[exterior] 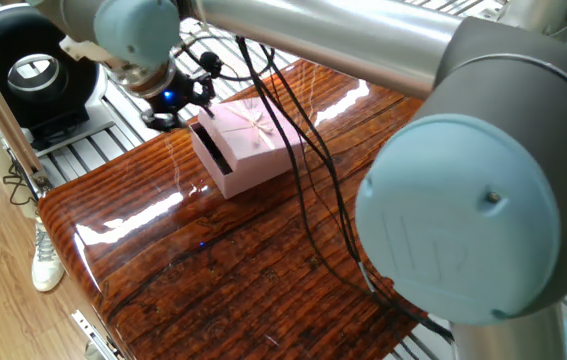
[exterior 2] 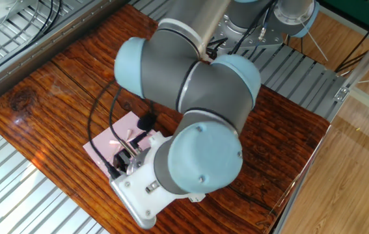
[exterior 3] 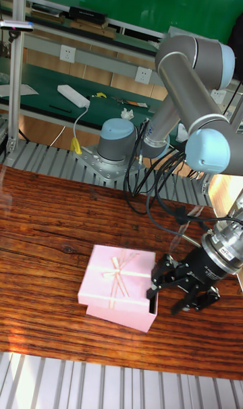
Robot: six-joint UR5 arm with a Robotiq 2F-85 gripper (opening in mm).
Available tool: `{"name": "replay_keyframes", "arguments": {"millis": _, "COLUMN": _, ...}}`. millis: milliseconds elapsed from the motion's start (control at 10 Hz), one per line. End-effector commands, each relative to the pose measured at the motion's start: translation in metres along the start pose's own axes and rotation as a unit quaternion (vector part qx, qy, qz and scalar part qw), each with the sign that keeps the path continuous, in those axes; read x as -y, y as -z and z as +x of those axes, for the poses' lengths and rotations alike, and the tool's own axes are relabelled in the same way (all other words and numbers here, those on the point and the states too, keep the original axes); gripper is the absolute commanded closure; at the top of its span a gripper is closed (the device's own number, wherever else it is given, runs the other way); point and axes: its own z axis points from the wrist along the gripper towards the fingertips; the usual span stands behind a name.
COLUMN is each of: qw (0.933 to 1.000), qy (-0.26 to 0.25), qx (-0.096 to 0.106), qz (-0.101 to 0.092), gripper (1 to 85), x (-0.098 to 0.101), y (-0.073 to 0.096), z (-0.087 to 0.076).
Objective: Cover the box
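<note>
The pink lid (exterior: 251,128) with its ribbon bow lies on top of the box (exterior: 235,184), raised a little on the side facing the gripper, where a dark slit of the inside shows. In the tall fixed view the lid (exterior 3: 115,277) covers nearly all of the box (exterior 3: 127,318). My gripper (exterior 3: 169,295) sits right beside that raised edge, its black fingers spread apart with nothing between them. In one fixed view the gripper (exterior: 181,100) is just left of the lid. The arm hides most of the gripper in the other fixed view, where the lid (exterior 2: 114,138) shows.
The box stands on a glossy wooden tabletop (exterior: 263,270) ringed by slatted metal (exterior: 83,150). A black round device (exterior: 28,70) sits off the table's left end. Black cables (exterior: 308,180) hang from the arm over the table.
</note>
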Motion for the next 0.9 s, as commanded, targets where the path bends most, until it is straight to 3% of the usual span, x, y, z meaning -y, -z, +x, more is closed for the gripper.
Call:
{"name": "replay_keyframes", "arguments": {"millis": 0, "qw": 0.9986, "qy": -0.018, "qx": 0.027, "qz": -0.043, "gripper": 25.7, "x": -0.025, "y": 0.006, "z": -0.013}}
{"name": "replay_keyframes", "arguments": {"millis": 400, "qw": 0.9985, "qy": -0.002, "qx": 0.011, "qz": -0.053, "gripper": 25.7, "x": -0.021, "y": 0.024, "z": -0.006}}
{"name": "replay_keyframes", "arguments": {"millis": 800, "qw": 0.9977, "qy": 0.047, "qx": 0.012, "qz": -0.047, "gripper": 27.3, "x": -0.012, "y": 0.034, "z": -0.004}}
